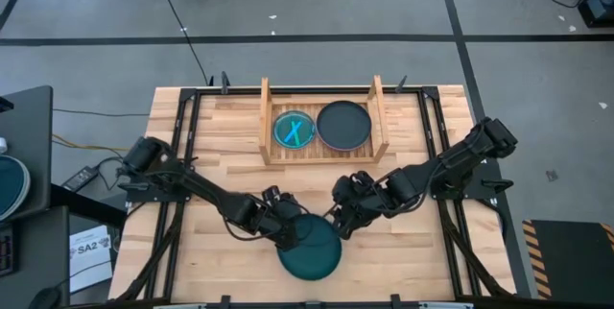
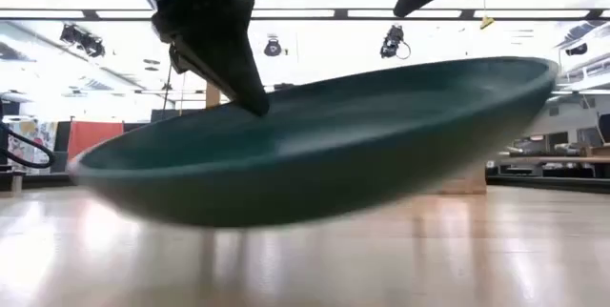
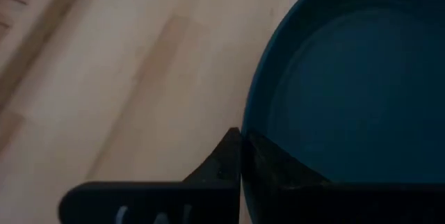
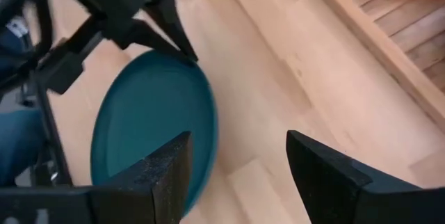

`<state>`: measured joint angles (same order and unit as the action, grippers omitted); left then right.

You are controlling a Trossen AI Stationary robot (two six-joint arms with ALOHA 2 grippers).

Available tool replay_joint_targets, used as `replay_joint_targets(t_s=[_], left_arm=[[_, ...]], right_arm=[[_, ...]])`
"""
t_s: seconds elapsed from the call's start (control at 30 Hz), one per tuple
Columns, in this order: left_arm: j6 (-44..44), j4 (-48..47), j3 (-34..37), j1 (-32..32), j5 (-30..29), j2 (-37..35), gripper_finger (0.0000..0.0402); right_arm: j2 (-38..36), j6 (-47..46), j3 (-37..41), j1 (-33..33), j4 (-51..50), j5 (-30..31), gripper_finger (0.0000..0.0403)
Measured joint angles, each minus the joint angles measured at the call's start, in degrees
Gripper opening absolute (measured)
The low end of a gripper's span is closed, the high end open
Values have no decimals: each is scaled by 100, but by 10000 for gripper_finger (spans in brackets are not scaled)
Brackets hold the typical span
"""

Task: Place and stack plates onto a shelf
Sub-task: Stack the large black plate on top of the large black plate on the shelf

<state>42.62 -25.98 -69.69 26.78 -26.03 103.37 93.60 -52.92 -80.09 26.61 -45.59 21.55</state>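
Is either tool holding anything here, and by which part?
The left tool pinches the dark teal plate by its rim; the right tool is open, holding nothing.

shelf (image 1: 323, 151): on the worktop (image 1: 230, 141), at the middle of its far edge
shelf contents: two plates side by side, small plate (image 1: 294, 130) left, larger plate (image 1: 343, 124) right
third plate (image 1: 311, 249): near the front edge, middle, held tilted, wholly up off the worktop
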Motion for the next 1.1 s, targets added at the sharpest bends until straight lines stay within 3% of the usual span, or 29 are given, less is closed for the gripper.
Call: replay_joint_targets(t_s=[0.73,1.1], left_arm=[[-151,-170,-15,-498,-395,-190,12],[-150,-172,-17,-537,-399,-190,13]], right_arm=[[-2,47,267,-357,-320,-2,217],[-2,43,1239,-437,1250,-368,215]])
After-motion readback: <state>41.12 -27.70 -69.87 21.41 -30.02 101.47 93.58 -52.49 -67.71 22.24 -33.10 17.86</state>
